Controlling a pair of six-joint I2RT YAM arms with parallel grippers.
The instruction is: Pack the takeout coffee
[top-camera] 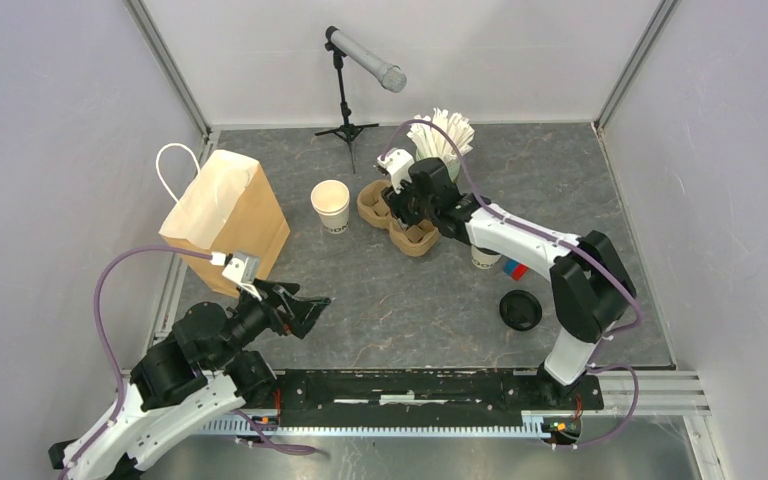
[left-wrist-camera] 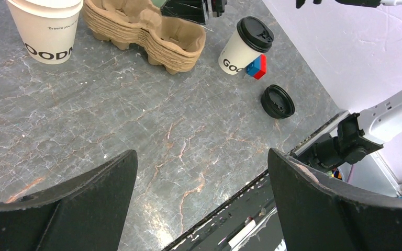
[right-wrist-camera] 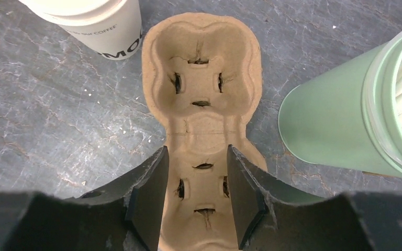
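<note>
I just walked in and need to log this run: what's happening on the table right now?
The right pincer is open and poised over the near pocket of the cardboard cup carrier, not gripping it as far as can be seen. The left pincer hangs wide open above bare table, holding nothing. The lidded coffee stands untouched beside a red-and-blue block, and the paper bag stands at the left. The coffee is not packed yet.
</note>
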